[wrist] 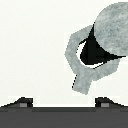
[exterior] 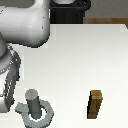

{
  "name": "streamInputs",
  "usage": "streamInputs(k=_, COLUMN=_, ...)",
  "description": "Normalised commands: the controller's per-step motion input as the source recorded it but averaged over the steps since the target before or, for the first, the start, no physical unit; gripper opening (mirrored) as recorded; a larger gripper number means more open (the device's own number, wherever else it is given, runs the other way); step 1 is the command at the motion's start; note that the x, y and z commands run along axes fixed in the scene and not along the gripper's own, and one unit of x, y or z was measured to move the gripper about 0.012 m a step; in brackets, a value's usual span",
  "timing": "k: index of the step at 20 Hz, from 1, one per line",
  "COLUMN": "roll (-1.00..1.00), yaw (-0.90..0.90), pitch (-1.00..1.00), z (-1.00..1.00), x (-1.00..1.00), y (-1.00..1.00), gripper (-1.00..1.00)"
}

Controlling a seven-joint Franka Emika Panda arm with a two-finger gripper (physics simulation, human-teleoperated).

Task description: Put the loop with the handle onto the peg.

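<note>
On the table, near the front edge: where the task's things sit, toward the exterior view's left.
Loop with the handle (exterior: 42, 114): a flat grey ring with a hexagon-like outline and a round hole; it lies flat on the table, encircling the base of the peg.
Handle (exterior: 21, 108): a short stub on one side of the ring, pointing toward the exterior view's left, toward the robot arm's body.
Peg (exterior: 33, 102): a short, upright, dark grey cylinder rising through the ring's hole; its top stands well above the ring. From the wrist view its round, mottled grey top (wrist: 113, 27) covers part of the ring, and the white gap between peg and ring shows on one side only, so the peg sits off-centre in the hole.
Ring from the wrist view (wrist: 75, 47): pale grey, with the stub handle (wrist: 85, 82) pointing toward the gripper's fingertips.
Gripper (wrist: 62, 103): only the two dark fingertips show at the edge of the wrist view; they stand wide apart with nothing between them, clear of the ring.
Robot arm (exterior: 22, 25): large, white, rounded links fill the exterior view's left and upper left.
Wooden block (exterior: 95, 104): a small brown upright block, well apart from the ring, toward the exterior view's right.
Table (exterior: 85, 55): a plain white surface.
</note>
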Motion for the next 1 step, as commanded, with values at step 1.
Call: streamInputs(k=1, roll=0.00, yaw=0.00, pitch=0.00, z=0.00, x=0.00, y=0.00, gripper=1.00)
